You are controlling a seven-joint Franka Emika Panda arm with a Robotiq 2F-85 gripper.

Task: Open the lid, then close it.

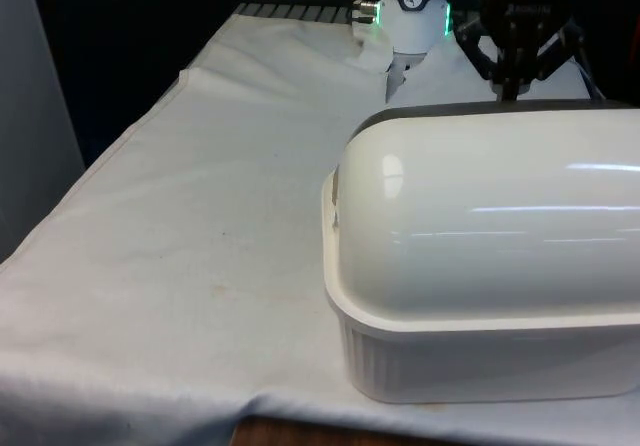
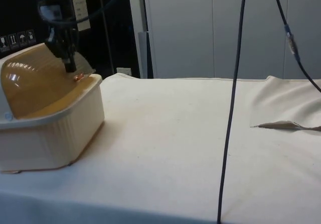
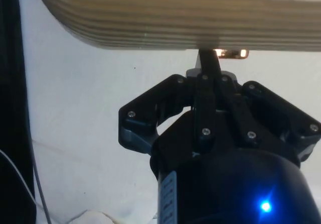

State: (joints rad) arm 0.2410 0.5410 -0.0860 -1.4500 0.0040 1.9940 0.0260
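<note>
Bread box [image 1: 480,266] lengthwise across table

So we've got a white cloth [image 1: 180,256] over the table, a bit rumpled at the far end. In the side view a black cable [image 2: 231,103] hangs down in front, another cable [image 2: 293,43] beside it, grey cabinets [image 2: 210,28] behind.

open cloth [image 1: 190,226] beside bread box [image 1: 490,296]
</note>
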